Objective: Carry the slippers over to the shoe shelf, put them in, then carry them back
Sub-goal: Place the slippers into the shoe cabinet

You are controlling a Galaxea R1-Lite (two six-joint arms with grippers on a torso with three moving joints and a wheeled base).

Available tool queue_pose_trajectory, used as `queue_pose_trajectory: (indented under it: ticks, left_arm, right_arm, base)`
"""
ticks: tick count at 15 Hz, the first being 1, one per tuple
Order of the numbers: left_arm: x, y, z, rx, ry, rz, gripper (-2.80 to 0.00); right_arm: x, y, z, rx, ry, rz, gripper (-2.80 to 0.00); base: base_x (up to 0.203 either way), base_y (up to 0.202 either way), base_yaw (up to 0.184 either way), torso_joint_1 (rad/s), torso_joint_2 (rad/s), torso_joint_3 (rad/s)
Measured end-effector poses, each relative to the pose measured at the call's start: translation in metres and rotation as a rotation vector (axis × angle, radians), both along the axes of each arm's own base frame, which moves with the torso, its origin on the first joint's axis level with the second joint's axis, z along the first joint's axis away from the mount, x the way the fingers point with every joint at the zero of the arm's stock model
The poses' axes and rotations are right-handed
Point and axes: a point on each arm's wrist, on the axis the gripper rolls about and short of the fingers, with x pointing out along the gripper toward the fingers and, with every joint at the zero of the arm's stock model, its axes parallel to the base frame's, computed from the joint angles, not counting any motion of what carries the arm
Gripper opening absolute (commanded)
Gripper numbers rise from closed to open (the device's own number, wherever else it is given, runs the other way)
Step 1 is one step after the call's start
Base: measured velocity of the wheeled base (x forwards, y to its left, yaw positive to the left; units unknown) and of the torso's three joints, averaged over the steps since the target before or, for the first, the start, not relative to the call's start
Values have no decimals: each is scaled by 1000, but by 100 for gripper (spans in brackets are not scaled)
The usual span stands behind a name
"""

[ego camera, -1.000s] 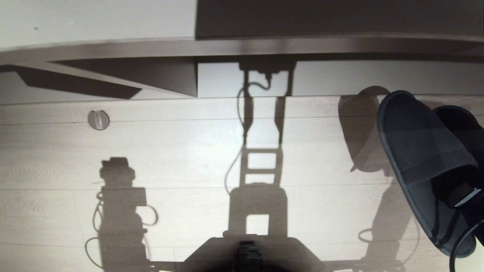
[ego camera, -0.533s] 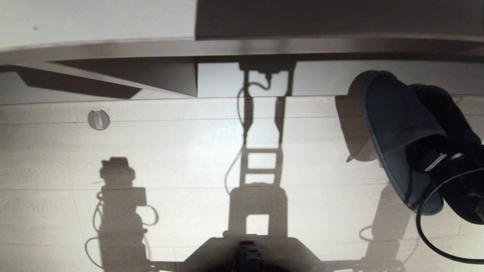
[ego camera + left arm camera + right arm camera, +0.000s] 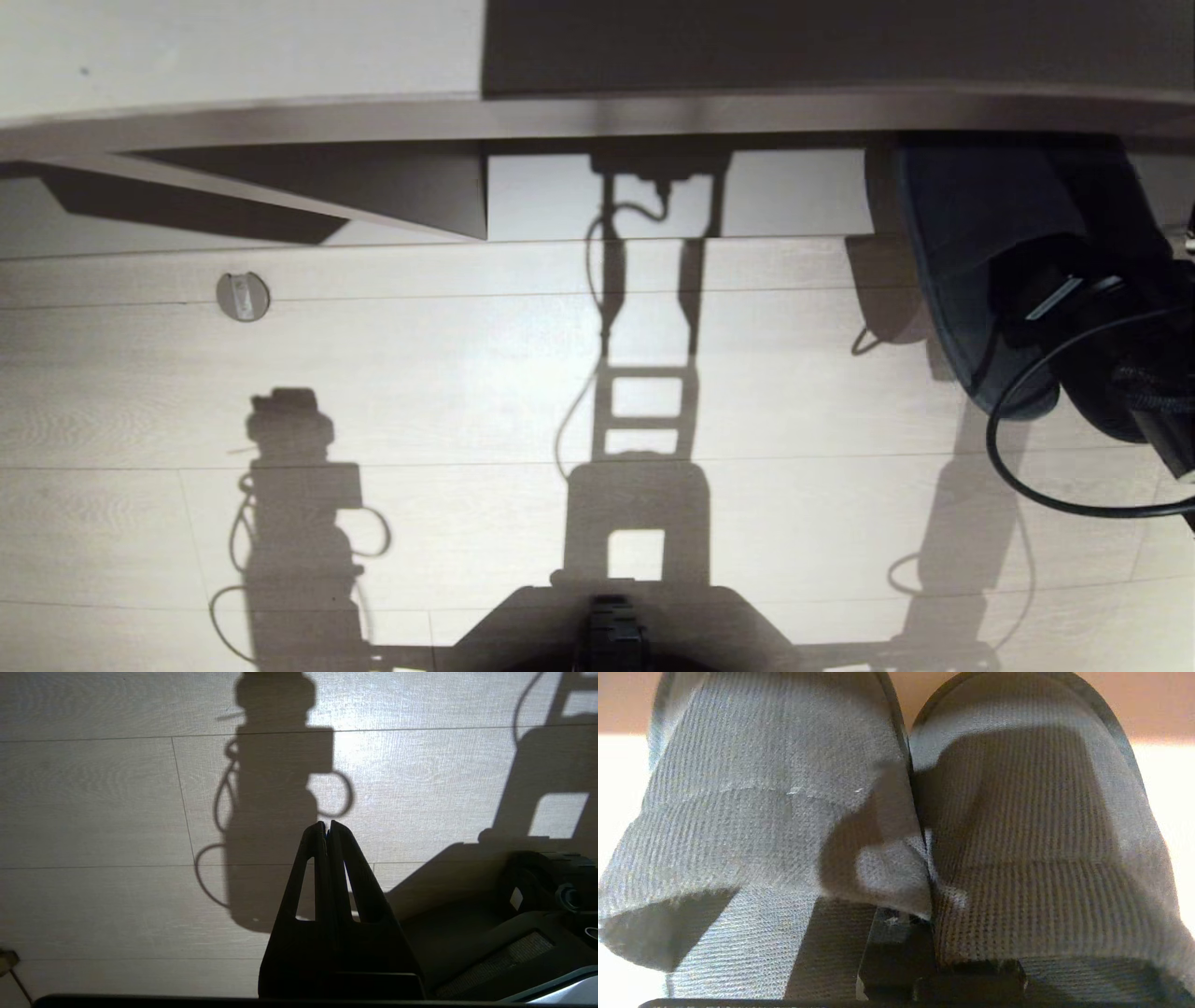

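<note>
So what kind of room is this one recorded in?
Probably a home entryway or hallway: pale wood-plank floor, a low open shoe shelf along the wall, and the right pincer holding a pair of dark fabric slippers at its opening.

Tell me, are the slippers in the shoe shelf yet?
Not yet. Done: the right gripper has both slippers pinched together in its jaws, off the floor. In hand: their toes sit at the shelf's front edge, on the robot's right. They are not fully inside yet. Left: setting them down, then bringing them back. The left gripper hangs shut over the floor.
</note>
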Motion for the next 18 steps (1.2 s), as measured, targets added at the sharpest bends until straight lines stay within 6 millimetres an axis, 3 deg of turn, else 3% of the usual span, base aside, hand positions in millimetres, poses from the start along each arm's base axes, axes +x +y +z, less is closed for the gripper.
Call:
queue_pose_trajectory:
  ticks: [7,18]
  left_arm:
    - [0,0,0,0,0,0,-280]
    - [0,0,0,0,0,0,-280]
  right_arm:
    - [42,-5,32,-28,-143,-31,-280]
    - [88,-9,74,-69,-338,-69,-280]
  base:
    - [0,0,0,0,0,0]
    - [0,0,0,0,0,0]
